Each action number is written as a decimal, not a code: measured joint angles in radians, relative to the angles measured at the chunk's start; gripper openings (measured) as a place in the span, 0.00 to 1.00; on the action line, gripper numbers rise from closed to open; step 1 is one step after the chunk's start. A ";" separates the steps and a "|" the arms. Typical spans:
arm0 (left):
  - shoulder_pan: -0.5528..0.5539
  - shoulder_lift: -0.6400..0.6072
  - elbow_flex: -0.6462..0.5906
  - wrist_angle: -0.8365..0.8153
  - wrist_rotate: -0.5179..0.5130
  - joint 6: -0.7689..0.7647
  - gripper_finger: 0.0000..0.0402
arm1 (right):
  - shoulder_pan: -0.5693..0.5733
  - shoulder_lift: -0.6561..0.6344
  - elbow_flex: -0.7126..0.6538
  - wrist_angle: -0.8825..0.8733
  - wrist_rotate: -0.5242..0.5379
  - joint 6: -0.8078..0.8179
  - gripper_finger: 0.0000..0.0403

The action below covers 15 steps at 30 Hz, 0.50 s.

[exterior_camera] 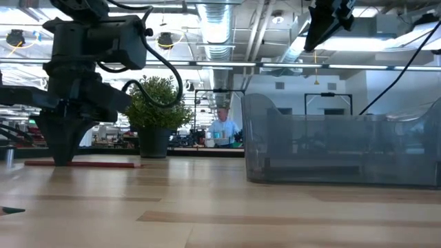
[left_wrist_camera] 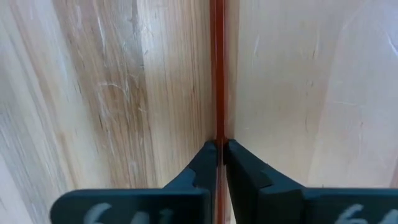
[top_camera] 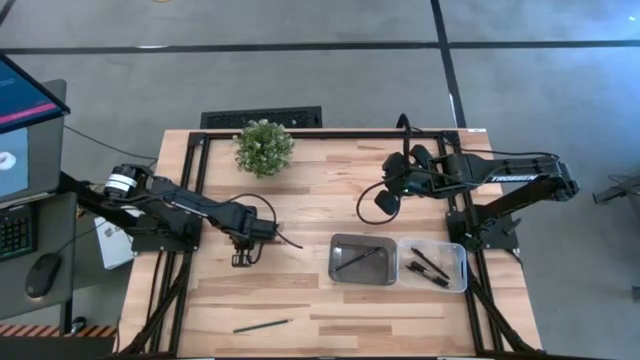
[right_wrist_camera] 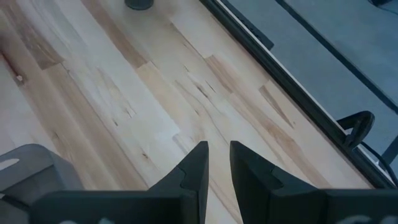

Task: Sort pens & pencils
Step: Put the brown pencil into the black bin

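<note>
A thin reddish pencil [left_wrist_camera: 218, 74] lies flat on the wood; in the low view it shows as a red stick [exterior_camera: 96, 164]. My left gripper [left_wrist_camera: 221, 146] [top_camera: 243, 256] stands over it, pointing down and shut on it. My right gripper [right_wrist_camera: 218, 155] [top_camera: 386, 200] hangs raised over the table's far right part, open by a narrow gap and empty. The grey tray [top_camera: 340, 270] holds a thin dark pencil [top_camera: 360, 257]. The clear bin [top_camera: 460, 270] beside it holds black pens [top_camera: 430, 268]. A greenish pencil [top_camera: 262, 325] lies near the near edge. My left gripper pinches the reddish pencil's shaft [left_wrist_camera: 218, 134] between its two fingertips [left_wrist_camera: 205, 158], coming from above and pointing down, with the fingers across the pencil. In the low view the hold sits off-centre, nearer one end. The pencil lies level on the table [exterior_camera: 207, 200].
A potted plant [top_camera: 263, 147] stands at the far middle of the table. The grey tray fills the low view's right. Black frame rails [top_camera: 190, 200] run along the table's sides. A person [exterior_camera: 222, 127] shows far off in the room behind.
</note>
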<state>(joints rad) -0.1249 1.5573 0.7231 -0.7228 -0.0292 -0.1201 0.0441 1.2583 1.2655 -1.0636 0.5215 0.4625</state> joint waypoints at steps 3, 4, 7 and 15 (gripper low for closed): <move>0.001 -0.025 0.013 -0.001 -0.002 0.004 0.02 | 0.000 0.000 0.000 0.002 -0.011 0.000 0.22; 0.001 -0.032 0.018 0.009 -0.010 0.004 0.02 | 0.000 0.000 0.000 0.003 -0.023 0.000 0.22; 0.005 -0.073 0.048 0.073 -0.059 0.010 0.02 | 0.000 0.000 0.000 0.004 -0.076 0.014 0.22; 0.039 -0.169 0.105 0.091 -0.084 0.072 0.02 | 0.007 0.000 0.000 0.060 -0.139 0.042 0.22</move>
<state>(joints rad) -0.0864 1.3882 0.8284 -0.6322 -0.1137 -0.0477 0.0511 1.2583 1.2652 -1.0037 0.3820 0.5044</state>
